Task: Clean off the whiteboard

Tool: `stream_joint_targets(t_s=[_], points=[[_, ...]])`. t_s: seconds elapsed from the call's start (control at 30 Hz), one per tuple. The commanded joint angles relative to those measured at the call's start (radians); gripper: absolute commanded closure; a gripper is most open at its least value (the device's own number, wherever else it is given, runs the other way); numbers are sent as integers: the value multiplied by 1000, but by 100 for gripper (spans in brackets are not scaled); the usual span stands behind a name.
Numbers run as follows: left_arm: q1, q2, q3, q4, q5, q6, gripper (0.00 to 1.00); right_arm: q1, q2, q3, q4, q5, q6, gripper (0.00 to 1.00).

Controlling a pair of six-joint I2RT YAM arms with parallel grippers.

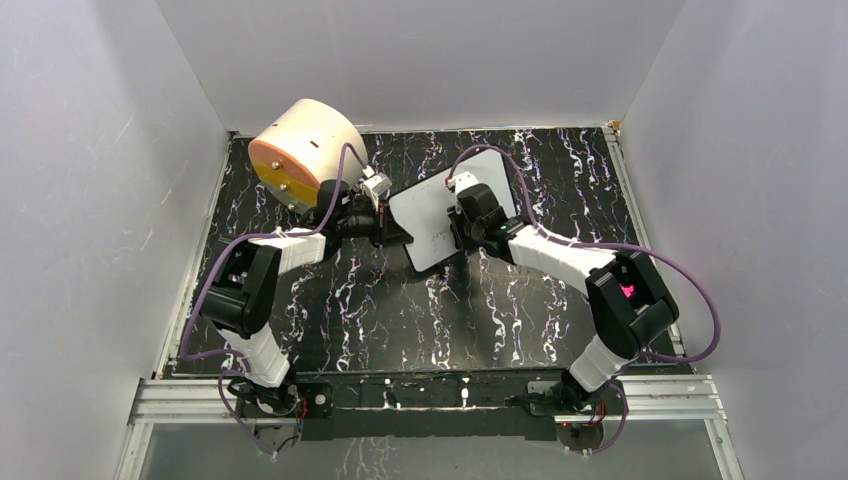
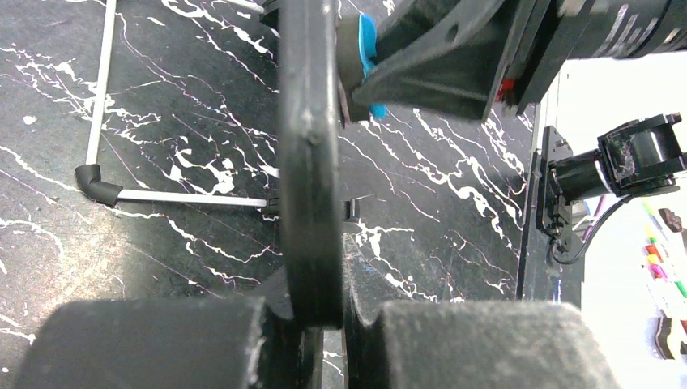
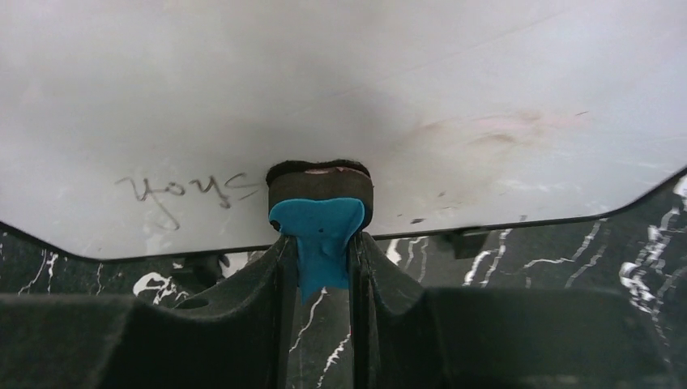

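Though faint overhead, whiteboard (image 3: 340, 81) handwriting (image 3: 182, 190), clear right-wrist

Whiteboard face: from the left wrist you see the whiteboard (image 2: 308, 162) edge-on only, and its upper end is cut off.
Whiteboard outline: in the right wrist view its far edge and both sides run off the picture.
Handwriting: the handwriting (image 3: 182, 190) by the whiteboard's near edge is clear in the right wrist view.
Eraser: the eraser (image 3: 320, 215) hides its felt face against the whiteboard.
Top view: the right arm (image 1: 482, 208) covers the whiteboard's middle.
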Motion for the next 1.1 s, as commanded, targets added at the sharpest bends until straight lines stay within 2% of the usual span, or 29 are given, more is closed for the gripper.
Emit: stream_joint_targets(t_s=[0.0, 0.07, 0.1, 0.2, 0.23, 0.33, 0.4, 0.57, 0.7, 0.9, 1.07], points=[[-24, -36, 11, -115, 43, 85, 100, -21, -81, 94, -9, 103, 18, 90], [-23, -41, 16, -119, 39, 88, 99, -22, -109, 97, 0, 90, 21, 89], [-23, -43, 21, -112, 39, 75, 94, -22, -123, 98, 2, 81, 24, 89], [-24, -54, 14, -49, 46, 22, 65, -23, -156, 93, 14, 38, 31, 89], [-24, -63, 8, -25, 42, 8, 58, -23, -166, 87, 22, 26, 37, 89], [-23, -104, -18, 48, 8, -42, 44, -22, -184, 77, 32, -8, 49, 89], [-24, -141, -42, 90, -34, -67, 40, -23, -180, 77, 31, -23, 52, 89], [-22, -204, -155, 189, -188, -125, 38, -21, -150, 108, 30, -52, 48, 88], [-22, -223, -243, 323, -263, -223, 43, -12, -101, 161, 32, -84, 42, 88], [-22, -186, -312, 517, -295, -348, 55, 19, -38, 202, 29, -90, -5, 88], [-25, -129, -310, 579, -297, -380, 62, 53, -14, 167, 67, -57, -60, 90]])
